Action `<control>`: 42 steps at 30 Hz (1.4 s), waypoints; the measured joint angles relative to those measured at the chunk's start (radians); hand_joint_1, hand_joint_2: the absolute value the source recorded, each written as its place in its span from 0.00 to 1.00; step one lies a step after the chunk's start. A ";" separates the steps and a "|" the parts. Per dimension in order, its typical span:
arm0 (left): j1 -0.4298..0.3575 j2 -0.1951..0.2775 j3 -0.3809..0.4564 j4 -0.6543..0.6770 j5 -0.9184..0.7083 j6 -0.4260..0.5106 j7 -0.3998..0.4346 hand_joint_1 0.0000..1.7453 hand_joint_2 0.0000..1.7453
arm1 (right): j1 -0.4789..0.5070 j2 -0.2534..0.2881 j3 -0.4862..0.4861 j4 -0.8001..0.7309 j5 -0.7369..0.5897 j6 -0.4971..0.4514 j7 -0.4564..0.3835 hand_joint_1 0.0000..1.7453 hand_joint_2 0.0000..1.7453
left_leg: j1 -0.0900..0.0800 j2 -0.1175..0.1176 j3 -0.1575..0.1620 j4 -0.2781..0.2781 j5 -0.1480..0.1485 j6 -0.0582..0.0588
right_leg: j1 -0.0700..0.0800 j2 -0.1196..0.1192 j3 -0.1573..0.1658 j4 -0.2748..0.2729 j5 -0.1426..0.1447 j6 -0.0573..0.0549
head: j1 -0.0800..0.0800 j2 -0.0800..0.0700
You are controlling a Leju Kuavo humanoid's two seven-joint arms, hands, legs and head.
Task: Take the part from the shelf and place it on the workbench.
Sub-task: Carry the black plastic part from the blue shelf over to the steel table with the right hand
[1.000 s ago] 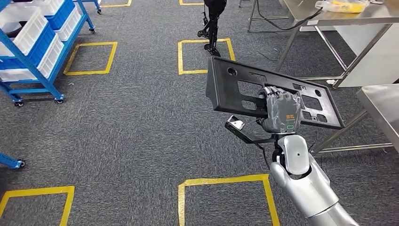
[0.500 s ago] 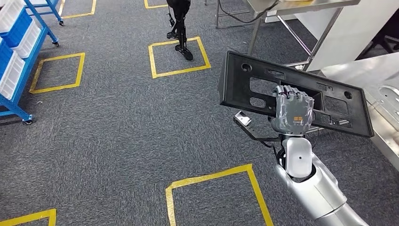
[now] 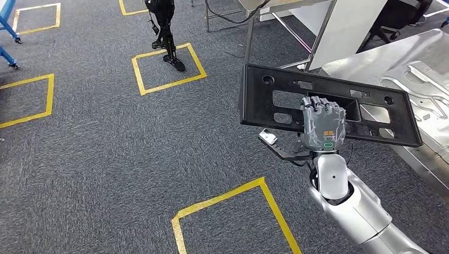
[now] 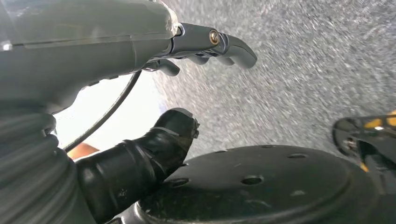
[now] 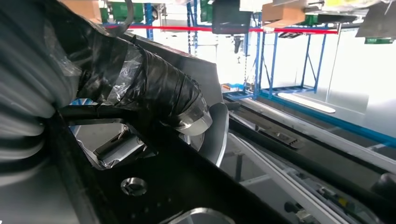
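The part (image 3: 255,103) is a long black plastic panel with several cut-outs, held upright above the carpet in the head view. My right hand (image 3: 322,126) grips it through its middle cut-out, fingers curled into the opening. In the right wrist view the taped thumb (image 5: 154,88) presses against the black panel (image 5: 187,186). The steel workbench (image 3: 365,66) lies just behind and to the right of the part. My left hand (image 4: 140,42) hangs over the carpet with its fingers apart and nothing in it.
A shaped metal sheet (image 3: 423,79) lies on the workbench. A steel table's legs (image 3: 324,32) stand behind the part. Yellow tape squares (image 3: 222,209) mark the grey carpet. A dark legged machine (image 3: 164,29) stands in a far square. A blue rack's foot (image 3: 6,32) is at far left.
The camera has turned right: the blue shelf slid out on the left and the workbench came in on the right. My right hand still holds the part.
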 joint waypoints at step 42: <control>0.013 -0.005 0.000 0.000 -0.012 0.014 0.015 0.00 1.00 | -0.026 0.011 -0.004 0.008 0.000 0.017 -0.068 1.00 1.00 | 0.000 0.114 0.110 -0.029 -0.081 0.005 | 0.015 -0.181 -0.051 0.022 0.032 0.003 | 0.005 0.000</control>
